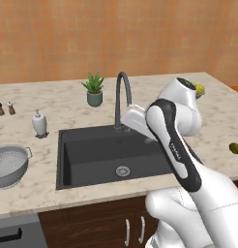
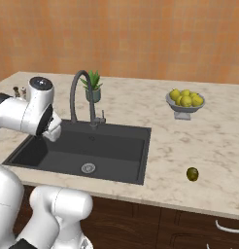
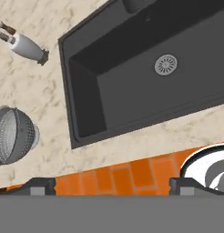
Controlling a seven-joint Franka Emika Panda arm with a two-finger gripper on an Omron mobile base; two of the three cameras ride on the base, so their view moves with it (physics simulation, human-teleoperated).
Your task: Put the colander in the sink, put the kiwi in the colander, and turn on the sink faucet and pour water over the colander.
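Observation:
The colander [image 1: 9, 164] sits upright on the counter left of the sink [image 1: 101, 157]; in the hand view the colander [image 3: 11, 134] lies at the left edge. The kiwi [image 1: 234, 147] rests on the counter far to the right of the basin, and it also shows as the kiwi [image 2: 192, 173] near the front edge. The sink faucet [image 1: 122, 92] arches over the back of the sink [image 2: 104, 146]. My gripper [image 3: 113, 185] is open with nothing between its fingertips. It hangs high over the sink [image 3: 145, 91], near its front edge, apart from the colander.
A white soap pump bottle [image 1: 39, 122] stands between the colander and the sink's back left corner. A potted plant [image 1: 95, 89] stands behind the faucet. A bowl of yellow fruit [image 2: 185, 102] is at the back right. Two small shakers [image 1: 5, 108] stand far left.

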